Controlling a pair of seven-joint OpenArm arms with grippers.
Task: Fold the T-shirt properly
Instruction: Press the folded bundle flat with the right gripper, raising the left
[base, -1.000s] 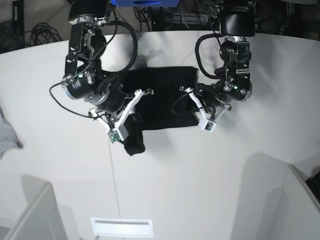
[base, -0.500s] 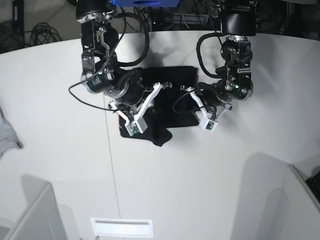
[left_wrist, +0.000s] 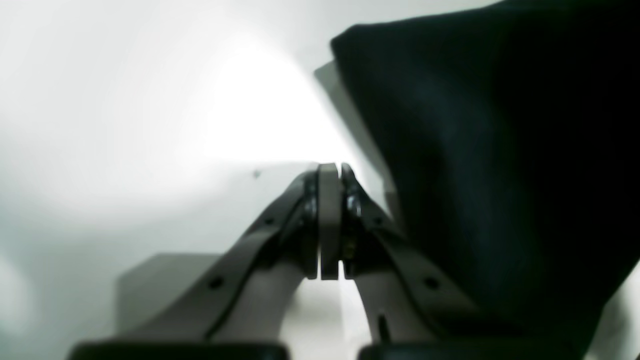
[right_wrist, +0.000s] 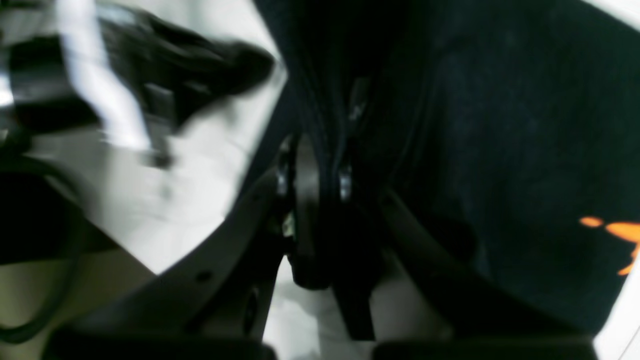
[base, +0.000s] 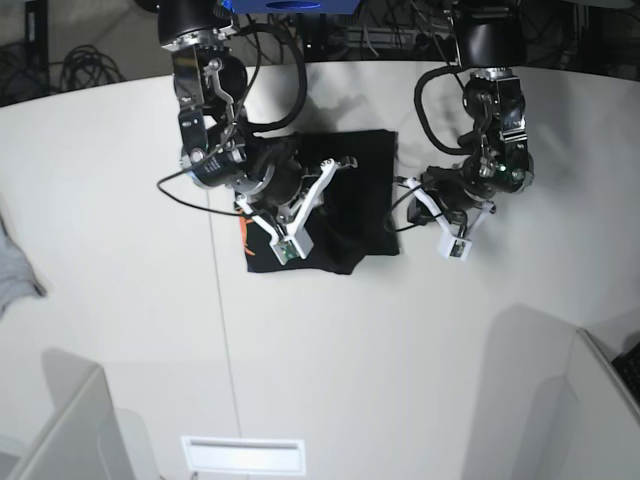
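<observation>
A: Folding step in hand, I'd say. T-shirt (base: 335, 200) lies as a compact black block near the far edge of the worktop (base: 400, 360), middle of it, orange print peeking at its left side. Right gripper (right_wrist: 320, 185) has its jaws pinching a bunched ridge of the black cloth.

B: Left gripper (left_wrist: 330, 220)?

A: Jaws pressed together on nothing, just beside the shirt's edge, above bare worktop. Left arm hangs from the far edge, elbow bent, wrist turned toward the shirt.

B: Right arm pose?

A: Reaching from the far edge down over the shirt's middle, wrist tilted low. Motion blur in its wrist view.

B: Next move?

A: My guess: lay the pinched layer flat, let go without dragging the fold, then square up the edges. Risk is cloth riding along with the jaws.
</observation>
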